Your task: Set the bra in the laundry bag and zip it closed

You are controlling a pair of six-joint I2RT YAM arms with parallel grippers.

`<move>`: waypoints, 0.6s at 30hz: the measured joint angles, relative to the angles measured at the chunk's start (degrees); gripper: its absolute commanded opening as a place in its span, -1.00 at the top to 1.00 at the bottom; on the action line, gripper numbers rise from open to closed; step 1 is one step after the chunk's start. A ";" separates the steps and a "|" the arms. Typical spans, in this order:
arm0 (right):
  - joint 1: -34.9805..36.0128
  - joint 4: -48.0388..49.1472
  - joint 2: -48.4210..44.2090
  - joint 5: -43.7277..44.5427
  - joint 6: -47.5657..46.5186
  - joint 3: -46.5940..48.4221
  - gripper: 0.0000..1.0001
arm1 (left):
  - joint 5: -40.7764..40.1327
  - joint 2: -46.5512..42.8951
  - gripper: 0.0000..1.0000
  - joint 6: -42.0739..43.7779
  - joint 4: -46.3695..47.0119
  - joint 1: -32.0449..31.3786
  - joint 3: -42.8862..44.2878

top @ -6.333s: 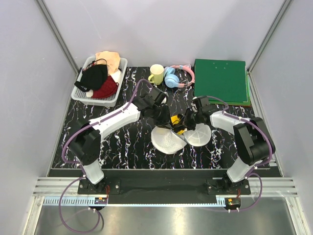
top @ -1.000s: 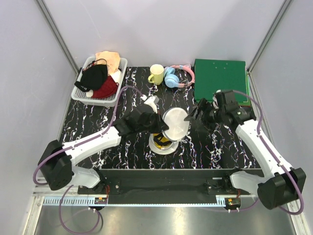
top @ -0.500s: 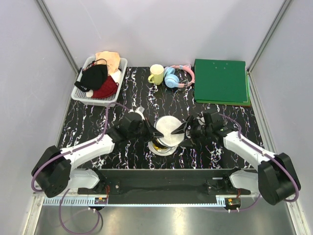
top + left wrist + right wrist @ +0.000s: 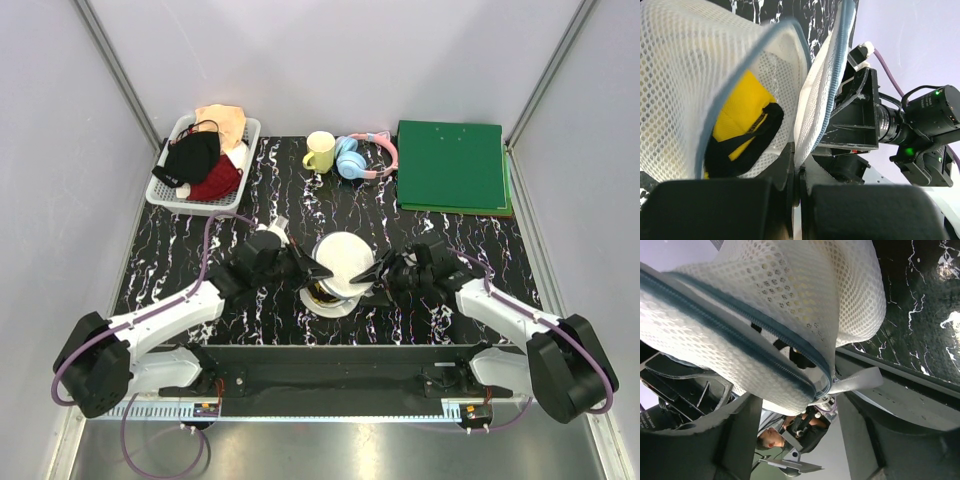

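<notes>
On the left, our left pincer [image 4: 796, 182] is pressed together on the rim of the laundry bag [image 4: 345, 255], with a fold of white mesh nipped between its two fingers. That grip props the upper half up, so the bag gapes like a clamshell. It sits near the middle of the bench [image 4: 450, 230], close to the front edge.

Inside the bag we see the bra [image 4: 742, 112], a yellow cup with its black strap [image 4: 747, 132] lying close to the open mouth. The bra is in, so we judge the step in hand to be the zipping.

On the right, our right pincer [image 4: 799, 410] has its fingers apart on either side of the bag's corner. The zip pull [image 4: 856, 382] sticks out between them, not yet gripped.

To do this well, we should close the right fingers squarely on the flat pull and not on the mesh beside it. The left grip should hold firm as the anchor, so the rim stays taut while we draw the pull along the curve of the blue zip [image 4: 740, 335]. The strap by the opening worries us: it could catch in the teeth, so we go slowly and press the halves together as the slider travels.
</notes>
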 measured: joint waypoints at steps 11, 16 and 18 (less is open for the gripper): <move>0.50 1.44 2.95 0.35 1.86 0.42 0.42 | 0.02 -0.07 0.93 -0.31 -0.50 0.00 -0.42; 0.98 1.44 4.96 0.39 2.78 2.84 0.80 | -2.49 -0.11 0.11 5.09 -11.85 0.85 3.28; 1.14 1.09 5.03 0.46 3.04 4.13 0.86 | -5.53 -0.31 -0.02 8.94 -18.62 0.94 7.69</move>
